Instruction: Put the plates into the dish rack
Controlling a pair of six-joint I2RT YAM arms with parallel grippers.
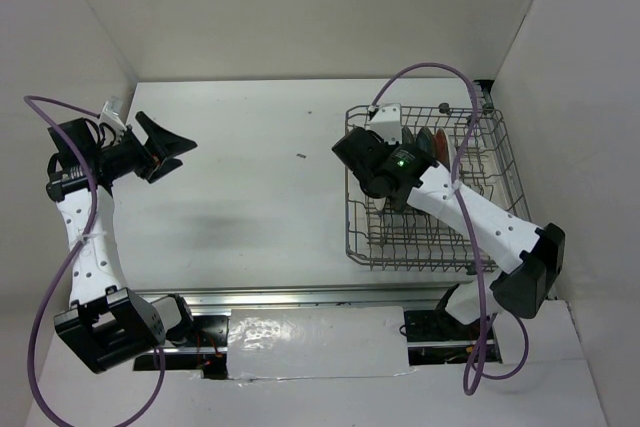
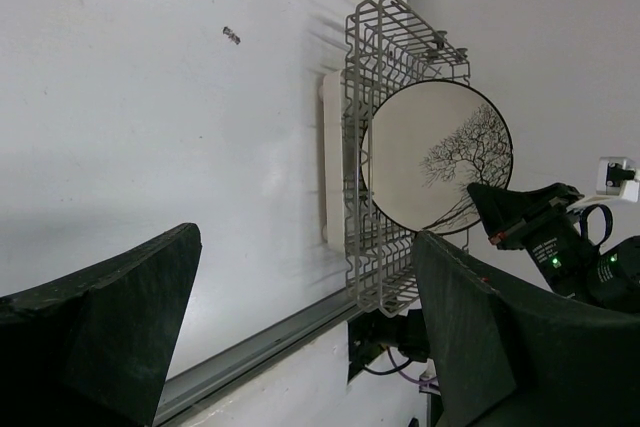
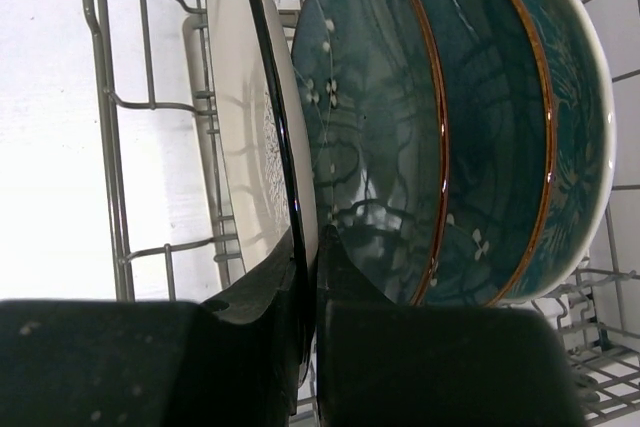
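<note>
The right gripper (image 3: 306,292) pinched the cream plate (image 3: 250,137) by its rim, upright in the dish rack (image 3: 110,97) beside teal plates (image 3: 370,137) (that wrist view only); the left wrist view showed its branch drawing, with the left gripper (image 2: 305,242) spread wide over the bench (image 2: 150,97)

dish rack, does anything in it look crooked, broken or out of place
Nothing stands out. Four plates stand on edge in a row in the dish rack: cream plate, two teal plates, patterned plate. The right hand pinches the cream plate's rim. A tiny dark speck lies on the table.
</note>
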